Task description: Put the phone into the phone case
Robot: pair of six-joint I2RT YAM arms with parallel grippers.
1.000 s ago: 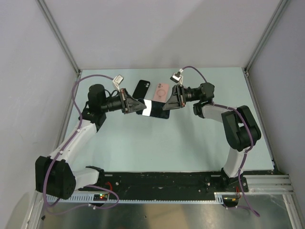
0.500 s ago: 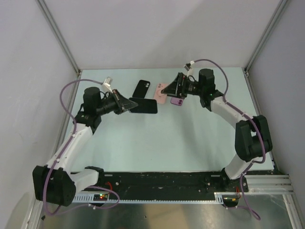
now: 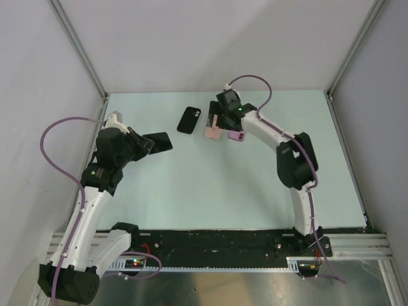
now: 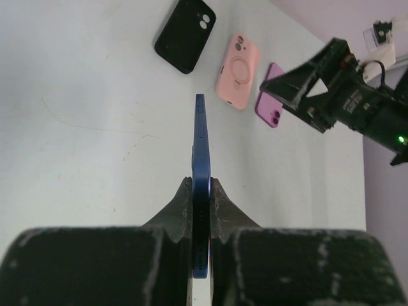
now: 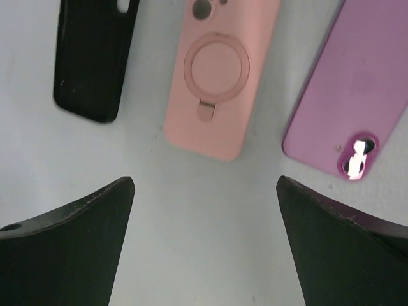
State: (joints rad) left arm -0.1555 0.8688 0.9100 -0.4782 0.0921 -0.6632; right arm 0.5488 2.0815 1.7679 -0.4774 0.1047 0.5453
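Left wrist view showed the left gripper with its fingers clamped on the blue phone, held edge-on and jutting beyond their tips. The right gripper had its fingers wide apart, with the pink case just ahead of the gap.

Pale green tabletop, matte and evenly lit, enclosed on three sides by plain grey-white walls. Aluminium posts mark the two rear corners. A black rail borders the near edge, with a brushed metal plate beyond it.
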